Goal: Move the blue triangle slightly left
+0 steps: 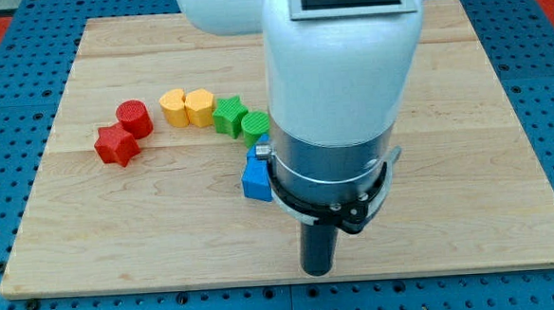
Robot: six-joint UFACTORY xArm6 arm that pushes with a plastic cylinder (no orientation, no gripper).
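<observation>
Blue triangle (pixel 256 180) sits up-left of my tip (pixel 318 270), mid-frame on the desk (pixel 470 211). I'd need its right side first. Rod tool grasps nothing.

Red (pixel 124 133), yellow (pixel 186 108), green blocks (pixel 239 120), seemingly paired, on wooden board (pixel 466 145)

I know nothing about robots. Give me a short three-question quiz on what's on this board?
1. True or false: the red cylinder sits at the view's right edge of the wooden board.
2. Which colour pair lies between the red and green blocks? A) yellow B) purple C) white
3. Fill in: my tip is toward the view's ____ of the blue triangle.

Key: 1 false, it is on the view's left; 2 A; 3 right, and nearer the view's bottom.
</observation>
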